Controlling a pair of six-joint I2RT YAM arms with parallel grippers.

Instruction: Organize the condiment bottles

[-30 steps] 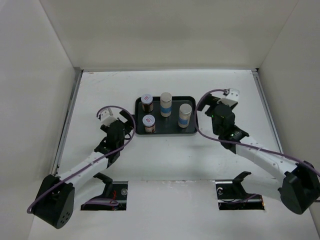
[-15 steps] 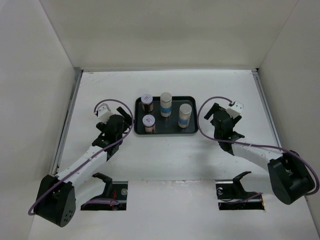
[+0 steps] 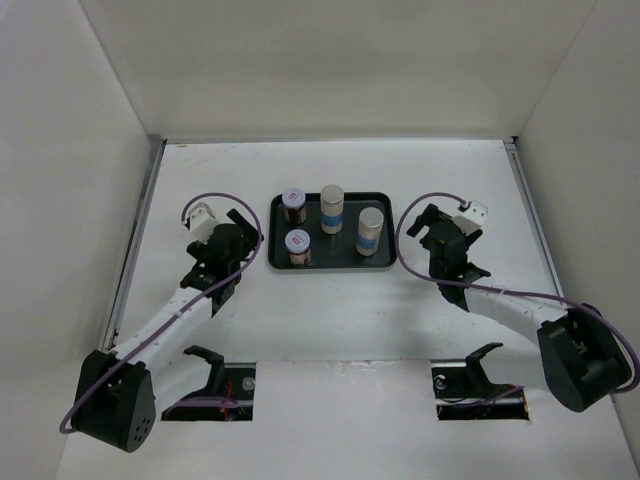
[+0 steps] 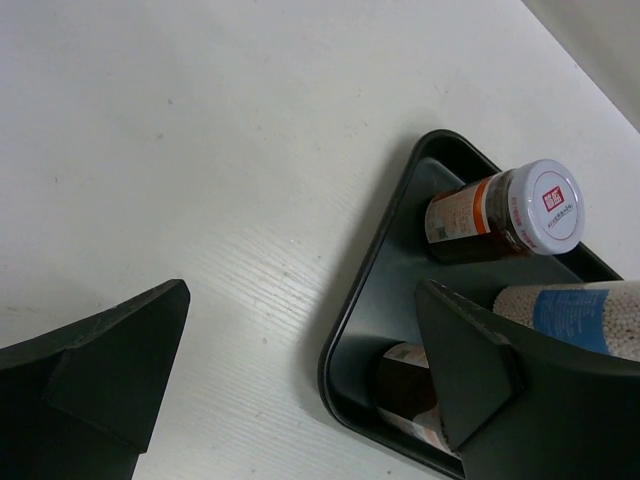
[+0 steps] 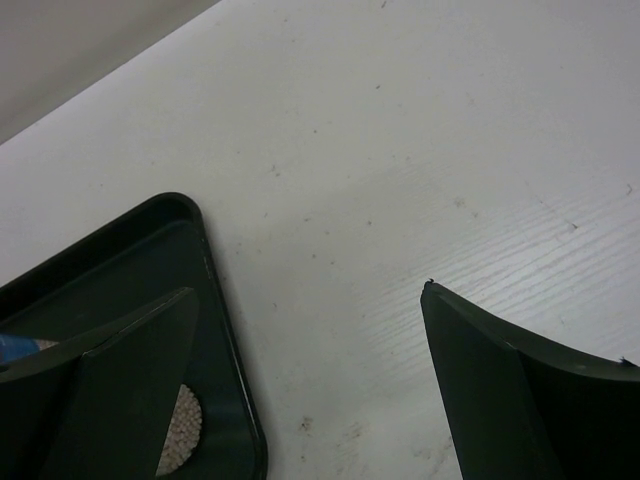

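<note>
Condiment bottles (image 3: 331,209): 4 upright in tray (image 3: 345,252); red lid logo (image 4: 553,203) illegible. Left claw (image 4: 300,295), right claw (image 5: 310,290) gaping, empty.

2 tall pale grey-capped bottles (image 3: 332,208) and 2 short dark-brown white-lidded bottles (image 3: 297,247) stand upright inside the dark rectangular tray (image 3: 345,259).

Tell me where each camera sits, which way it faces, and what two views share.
Top external: above and behind the bases, looking down on a dark rectangular tray of four cylindrical condiment bottles; both arms, left gripper, right gripper.
Left wrist: faces the tray's left end, a dark-brown white-lidded bottle; own fingers.
Right wrist: faces the tray's right end; own fingers.
Shared by all: the tray.
</note>
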